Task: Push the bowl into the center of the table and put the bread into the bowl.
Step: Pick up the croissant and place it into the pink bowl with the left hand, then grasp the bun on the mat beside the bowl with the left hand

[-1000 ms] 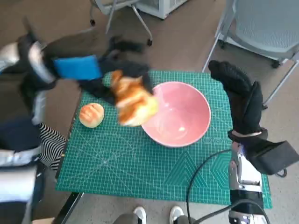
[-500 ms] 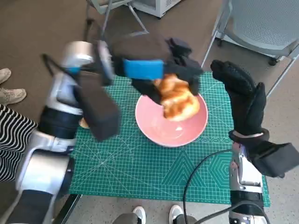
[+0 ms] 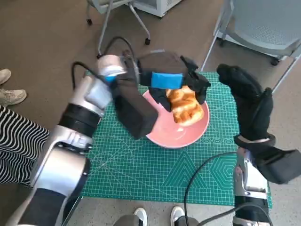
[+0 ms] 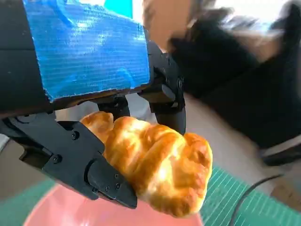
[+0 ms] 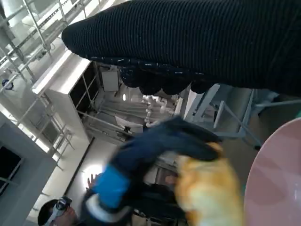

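I hold the bread [image 3: 187, 109] in my left hand [image 3: 175, 84] above the bowl [image 3: 175, 134]; right hand [image 3: 247, 96] idle, fingers spread. Next: lower, then release.

Brown floor [image 3: 42, 37] spreads around the green-matted table [image 3: 141, 174]; two grey chairs [image 3: 263, 23] stand beyond it, a white cabinet [image 3: 160, 5] between them.

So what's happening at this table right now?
The robot's left hand holds a piece of bread over the pink bowl, which sits on the green mat. The bread has not been let go. The gloved right hand is raised beside the bowl and holds nothing.
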Tool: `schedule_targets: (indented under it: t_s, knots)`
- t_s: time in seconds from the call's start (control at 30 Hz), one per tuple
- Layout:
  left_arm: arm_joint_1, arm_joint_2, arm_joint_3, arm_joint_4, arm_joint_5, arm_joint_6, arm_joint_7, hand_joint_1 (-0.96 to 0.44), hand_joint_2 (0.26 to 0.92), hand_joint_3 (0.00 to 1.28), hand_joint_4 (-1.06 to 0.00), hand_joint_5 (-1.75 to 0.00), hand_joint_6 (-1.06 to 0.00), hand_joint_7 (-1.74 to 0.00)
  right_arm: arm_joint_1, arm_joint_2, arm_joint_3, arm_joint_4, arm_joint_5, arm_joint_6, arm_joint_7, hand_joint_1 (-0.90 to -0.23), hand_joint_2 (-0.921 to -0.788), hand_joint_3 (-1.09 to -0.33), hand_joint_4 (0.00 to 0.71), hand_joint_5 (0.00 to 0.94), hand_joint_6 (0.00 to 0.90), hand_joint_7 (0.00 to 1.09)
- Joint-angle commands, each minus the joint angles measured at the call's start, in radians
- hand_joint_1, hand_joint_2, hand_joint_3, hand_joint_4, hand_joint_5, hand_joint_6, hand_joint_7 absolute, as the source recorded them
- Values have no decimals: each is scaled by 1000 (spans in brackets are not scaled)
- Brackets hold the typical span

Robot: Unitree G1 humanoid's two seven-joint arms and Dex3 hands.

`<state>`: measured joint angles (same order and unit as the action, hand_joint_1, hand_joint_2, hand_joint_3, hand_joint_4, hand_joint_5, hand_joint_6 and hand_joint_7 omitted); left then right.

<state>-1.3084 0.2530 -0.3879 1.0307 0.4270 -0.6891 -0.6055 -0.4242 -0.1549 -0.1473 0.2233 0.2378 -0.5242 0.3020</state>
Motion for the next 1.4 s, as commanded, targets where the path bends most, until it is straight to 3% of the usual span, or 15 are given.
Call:
schedule_targets:
  t_s: [0.03, 0.1, 0.17, 0.33, 0.6, 1.03, 1.23, 1.3, 1.4]
  knots:
    - [-37, -4, -12, -8, 7, 111, -67, -41, 844, 71, -314, -233, -340, -349, 29, -7, -9, -8, -4, 19, -9, -686, -921, -724, 185, 2, 59, 561]
    - [-33, 4, -12, -26, 0, 153, -106, -45, 823, 34, -176, -95, -272, -176, 30, -8, -11, -11, -11, 19, -14, -684, -921, -724, 185, 2, 59, 558]
    - [-25, 14, -6, -47, -12, 172, -135, -56, 813, 19, -99, -48, -233, -108, 29, -8, -12, -11, -15, 19, -18, -682, -921, -724, 186, 2, 60, 556]
    - [-1, 42, 9, -85, -23, 139, -134, -115, 794, 4, -29, -8, -200, -45, 27, -6, -11, -6, -21, 18, -23, -681, -921, -724, 187, 2, 62, 552]
    - [16, 123, 59, -132, -88, 103, -184, -170, 787, 1, -10, 0, -206, -34, 21, -3, -5, 5, -28, 14, -26, -683, -921, -725, 187, 2, 64, 546]
    - [105, 370, 180, -337, -208, 134, -304, -128, 787, 1, -8, -2, -219, -27, 8, -2, 3, 25, -17, 14, -11, -684, -921, -725, 187, 1, 67, 539]
    - [133, 482, 209, -312, -200, 91, -299, -285, 813, 15, -9, -1, -217, -27, 8, -9, -1, 23, -6, 18, -1, -685, -921, -724, 188, 2, 69, 537]
    - [145, 520, 215, -305, -187, 74, -287, -280, 812, 15, -11, -2, -209, -24, 7, -11, -1, 24, -1, 20, 4, -685, -921, -724, 188, 2, 69, 536]
    - [167, 563, 219, -310, -166, 72, -267, -164, 796, 8, -12, -2, -182, -12, 6, -11, -3, 26, 5, 21, 11, -685, -921, -724, 188, 2, 70, 534]
